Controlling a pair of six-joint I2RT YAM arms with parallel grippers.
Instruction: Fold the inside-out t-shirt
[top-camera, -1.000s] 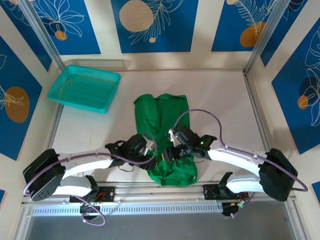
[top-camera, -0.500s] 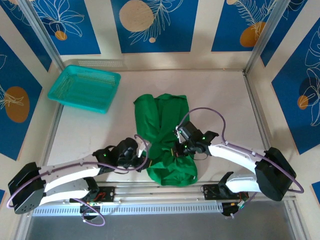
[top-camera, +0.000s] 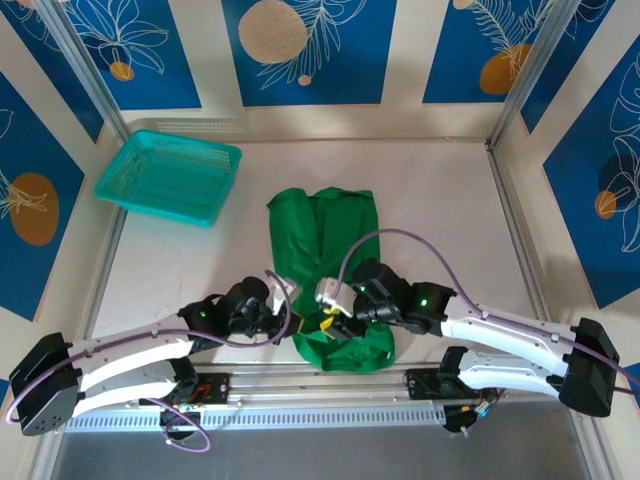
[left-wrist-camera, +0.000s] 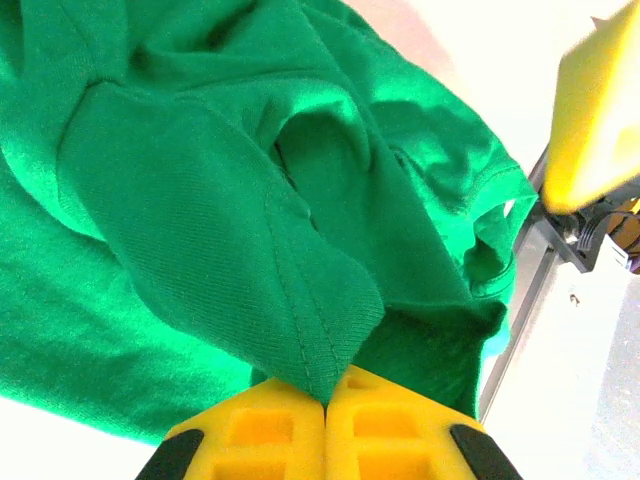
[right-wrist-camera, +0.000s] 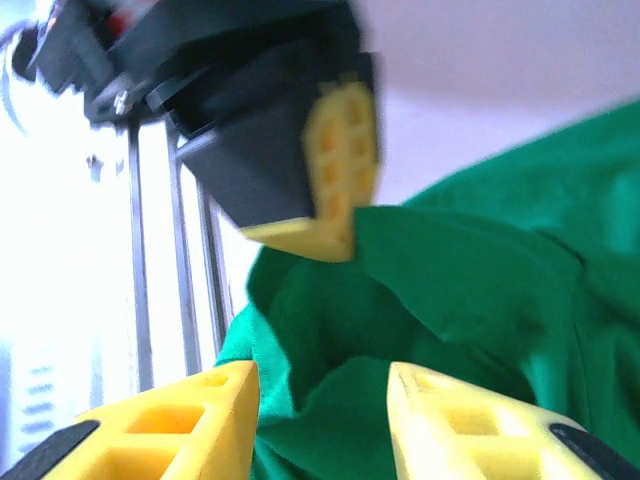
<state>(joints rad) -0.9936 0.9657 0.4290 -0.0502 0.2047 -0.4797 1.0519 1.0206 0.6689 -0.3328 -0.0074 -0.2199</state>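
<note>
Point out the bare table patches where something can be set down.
Free: the wide table stretch right of the green t-shirt, and the strip between it and the teal basket. Crowded: the near edge, where the left claw and right claw meet at the shirt.

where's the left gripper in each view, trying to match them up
top external: left gripper low in the picture, at the near left edge of the green t-shirt.
left wrist: bottom centre, yellow fingers shut on a fold of the cloth.
right wrist: upper middle, black body with a yellow pad, tip at the cloth.
shared landmark: the pinched fold of the green t-shirt.
</note>
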